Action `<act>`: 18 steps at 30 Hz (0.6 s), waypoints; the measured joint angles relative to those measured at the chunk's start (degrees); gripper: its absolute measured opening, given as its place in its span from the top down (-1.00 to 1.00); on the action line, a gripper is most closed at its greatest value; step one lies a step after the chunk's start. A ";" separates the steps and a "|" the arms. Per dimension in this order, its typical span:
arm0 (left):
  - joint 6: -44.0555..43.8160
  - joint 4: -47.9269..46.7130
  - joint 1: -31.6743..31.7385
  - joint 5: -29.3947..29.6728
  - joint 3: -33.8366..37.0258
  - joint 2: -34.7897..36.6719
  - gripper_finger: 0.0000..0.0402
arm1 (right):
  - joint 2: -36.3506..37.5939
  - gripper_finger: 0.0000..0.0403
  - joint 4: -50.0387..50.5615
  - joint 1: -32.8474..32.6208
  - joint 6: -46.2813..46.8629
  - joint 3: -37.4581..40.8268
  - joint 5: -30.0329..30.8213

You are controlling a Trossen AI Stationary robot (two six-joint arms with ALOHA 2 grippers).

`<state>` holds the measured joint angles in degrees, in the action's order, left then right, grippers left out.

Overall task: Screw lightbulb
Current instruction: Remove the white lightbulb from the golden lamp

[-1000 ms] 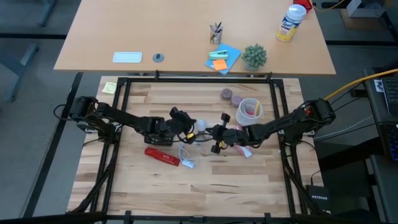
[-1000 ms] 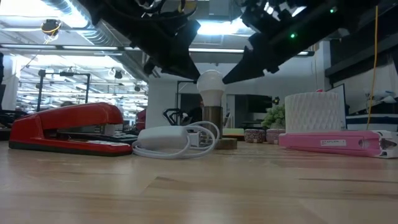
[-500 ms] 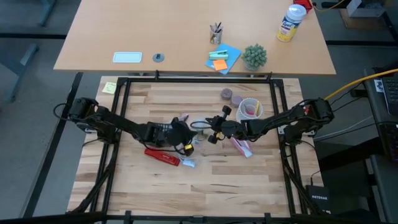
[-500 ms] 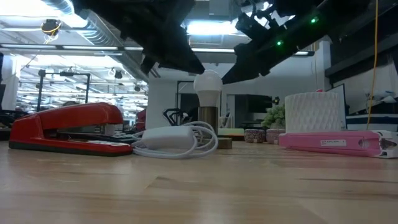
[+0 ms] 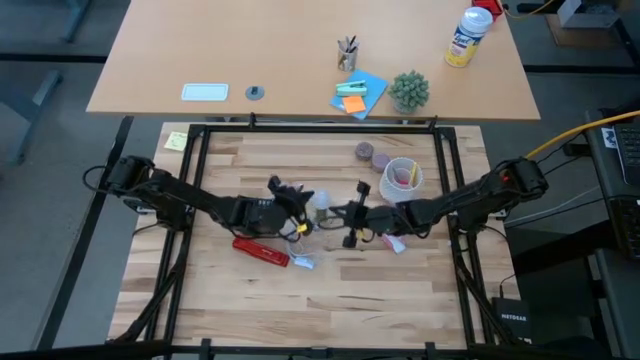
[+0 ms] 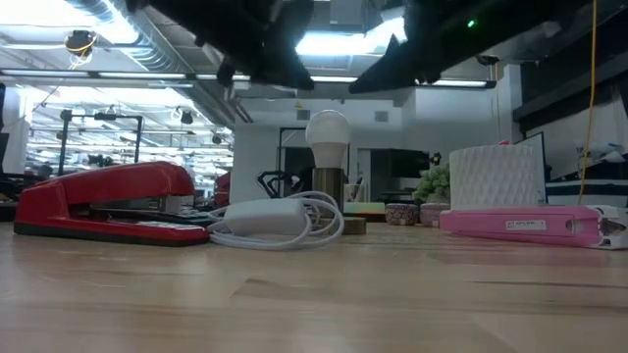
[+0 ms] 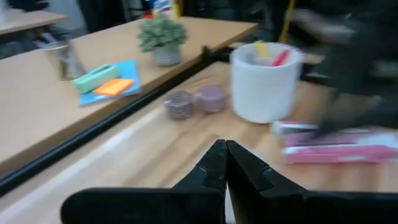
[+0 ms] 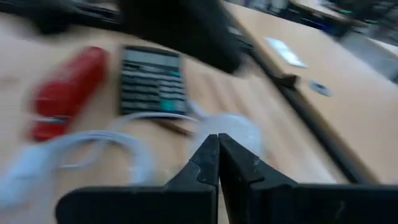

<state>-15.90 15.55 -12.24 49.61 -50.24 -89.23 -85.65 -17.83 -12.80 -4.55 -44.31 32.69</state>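
lightbulb (image 6: 328, 130) upright mid-table, both arms above it

You're looking at a light butcher-block table (image 5: 330, 285); on it lie a red stapler (image 6: 108, 201), a coiled white cable (image 6: 280, 221), a pink stapler (image 6: 530, 223) — and a white cup (image 5: 401, 177) beside two small round discs (image 5: 370, 154); a calculator (image 8: 148, 81) lies near the red stapler.

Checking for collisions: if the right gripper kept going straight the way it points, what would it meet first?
Probably the lightbulb: it sits just ahead of the right gripper, whose fingers are shut. Beyond it lie the calculator and the left arm. Depth is unclear in the blur.
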 joint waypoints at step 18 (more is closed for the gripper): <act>-6.70 -9.56 5.98 -14.06 -0.01 -0.01 1.00 | -7.21 0.96 -1.72 3.89 2.81 0.00 -3.43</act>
<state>-22.60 5.99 -6.26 35.54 -50.25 -89.24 -92.86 -19.55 -8.91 -1.74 -44.31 29.26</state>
